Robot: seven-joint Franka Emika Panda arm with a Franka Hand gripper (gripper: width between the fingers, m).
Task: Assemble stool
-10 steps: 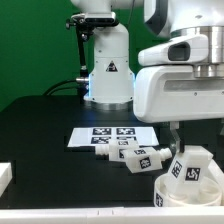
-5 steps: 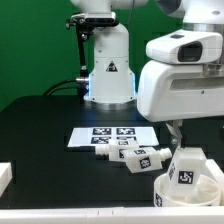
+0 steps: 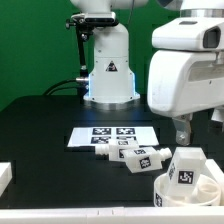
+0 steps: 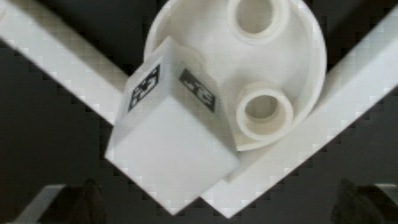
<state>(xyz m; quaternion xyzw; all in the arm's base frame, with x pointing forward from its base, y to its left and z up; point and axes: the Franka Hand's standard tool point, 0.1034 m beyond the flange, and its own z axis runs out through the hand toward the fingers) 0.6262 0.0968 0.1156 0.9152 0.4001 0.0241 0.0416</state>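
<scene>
The seat point(image 3: 165, 192) lies flat on the black table point(image 3: 40, 130) at the exterior view's lower right, its near side hidden by the white bar in front. The wrist view shows it from above with two round sockets; its upper rim runs out of that frame. One leg point(image 3: 186, 170) stands on end in the seat, long axis roughly up and down, a tag facing the exterior camera. How it sits in the seat cannot be made out; its foot is hidden behind the rim.

In the wrist view two white bars point(image 4: 54, 60) meet in a V under the seat, which sits in their corner.

The gripper point(image 4: 210, 205) hangs above the standing leg, its white hand and one finger in plain view in the exterior view. Its dark, blurred fingertips point(image 4: 63, 203) stand wide apart at the wrist frame's edge, jaws open, gripping nothing.

More legs point(image 3: 138, 157) lie on their sides toward the exterior view's left of the seat, overlapping so their number is unclear. Just behind them lies the marker board point(image 3: 112, 133), flat on the table
</scene>
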